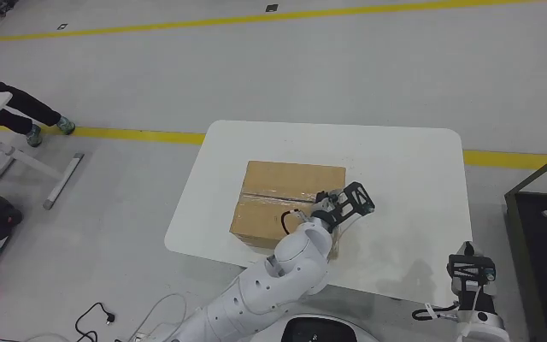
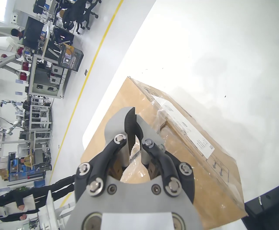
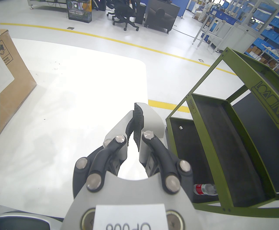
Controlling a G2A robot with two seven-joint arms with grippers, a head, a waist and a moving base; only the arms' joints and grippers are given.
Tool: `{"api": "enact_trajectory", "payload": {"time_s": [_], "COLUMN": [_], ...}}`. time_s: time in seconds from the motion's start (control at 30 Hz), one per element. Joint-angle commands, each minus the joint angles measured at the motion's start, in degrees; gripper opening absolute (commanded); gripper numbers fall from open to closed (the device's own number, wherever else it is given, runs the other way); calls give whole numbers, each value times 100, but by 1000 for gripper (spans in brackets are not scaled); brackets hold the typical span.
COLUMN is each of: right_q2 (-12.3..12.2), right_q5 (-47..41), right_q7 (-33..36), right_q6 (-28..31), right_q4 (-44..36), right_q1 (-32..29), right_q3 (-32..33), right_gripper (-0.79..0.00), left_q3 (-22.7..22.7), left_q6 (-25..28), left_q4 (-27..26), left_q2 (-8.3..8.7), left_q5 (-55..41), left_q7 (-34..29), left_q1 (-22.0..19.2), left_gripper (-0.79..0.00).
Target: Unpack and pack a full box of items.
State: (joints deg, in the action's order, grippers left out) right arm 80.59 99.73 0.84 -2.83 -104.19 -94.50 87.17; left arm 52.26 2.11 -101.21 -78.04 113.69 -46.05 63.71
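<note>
Hovering over taped box (image 2: 122, 102): left tool (image 2: 133, 117)

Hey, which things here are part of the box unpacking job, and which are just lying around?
For the job: cardboard box on the white table; left tool, shut, above the box; right tool, shut, near the table's corner.
Lying about: green cart; bottle in the cart's tray; office chairs across the floor.
</note>
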Motion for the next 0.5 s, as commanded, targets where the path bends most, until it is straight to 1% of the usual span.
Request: {"api": "enact_trajectory", "payload": {"time_s": [0.0, 0.37, 0.47], "right_q2": [0, 0, -11], "right_q5": [0, 0, 55], "right_q7": [0, 0, -26], "right_q6": [0, 0, 148], "right_q4": [0, 0, 1], "right_q1": [0, 0, 14], "right_q3": [0, 0, -49], "right_gripper": [-785, -785, -785], "left_q3": [43, 43, 68], "left_q6": [109, 109, 90], "left_q4": [-160, -160, -145], "left_q2": [3, 3, 4], "left_q5": [-95, -95, -105], "left_q7": [68, 68, 134], "left_q1": [59, 59, 100], "left_gripper": [0, 0, 0]}}
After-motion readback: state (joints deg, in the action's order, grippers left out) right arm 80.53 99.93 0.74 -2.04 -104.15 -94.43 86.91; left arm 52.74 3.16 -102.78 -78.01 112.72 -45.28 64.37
